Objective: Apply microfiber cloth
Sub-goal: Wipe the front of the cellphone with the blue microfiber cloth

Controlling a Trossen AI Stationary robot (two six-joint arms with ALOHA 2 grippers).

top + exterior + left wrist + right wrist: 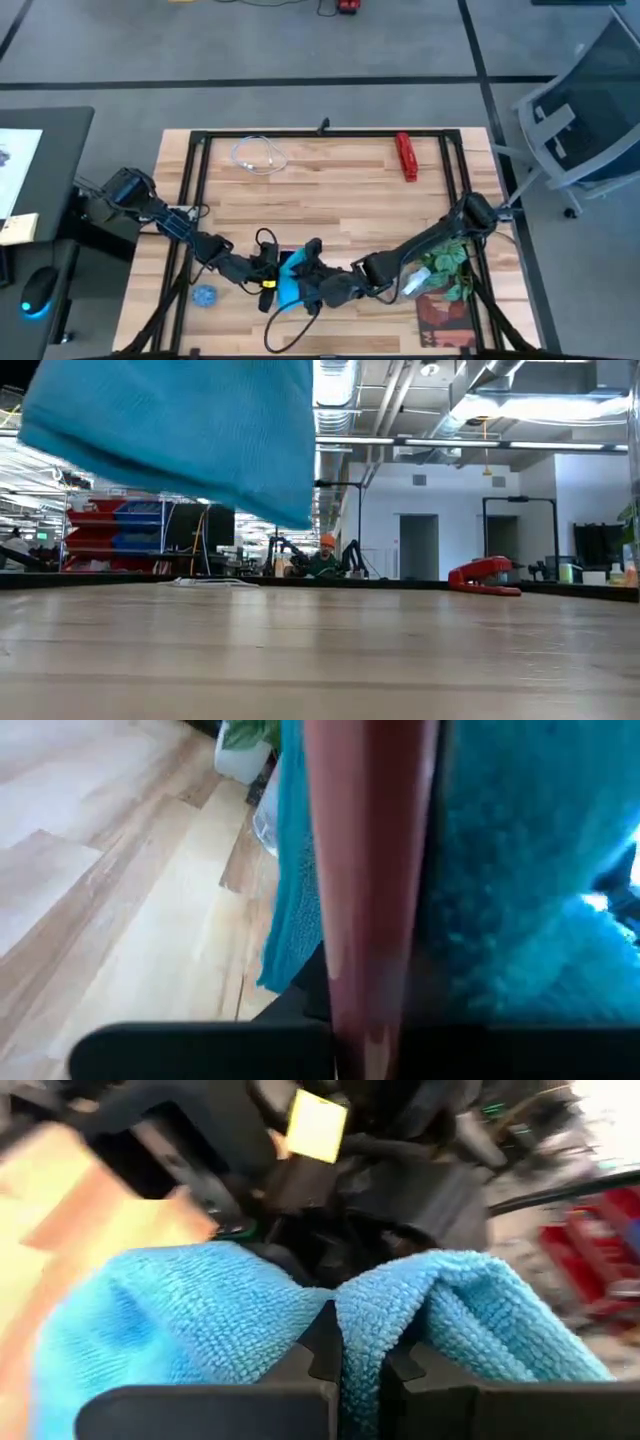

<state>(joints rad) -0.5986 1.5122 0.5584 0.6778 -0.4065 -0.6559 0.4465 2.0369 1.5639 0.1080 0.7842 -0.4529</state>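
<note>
Starting at the left of the table point(330, 180) in the high view, the left arm reaches in from the left edge. Just below it, near the front, sits a small round blue disc point(205, 295). The left gripper point(268, 272) ends at the front middle, right beside the microfiber cloth point(291, 281). Its wrist view shows a long reddish object upright between the fingers, with blue fabric point(520, 870) behind it, but I cannot tell if its fingers are spread or closed.

The cloth hangs between the two grippers, lifted off the wood. In the low view it hangs high, with bare table under it point(180, 430). It runs mostly front to back, a short tall bunch.

Next comes the right gripper point(322, 287), touching the cloth from the other side. In its wrist view the fingers are pressed together, pinching a fold of cloth point(355, 1330) that puffs out on both sides.

So both grippers are at the cloth, and it hangs bunched between them. The right one has the sure hold, I think.

Farther right are a green plant point(445, 262) near the front and a red stapler point(405, 156) near the back.
</note>
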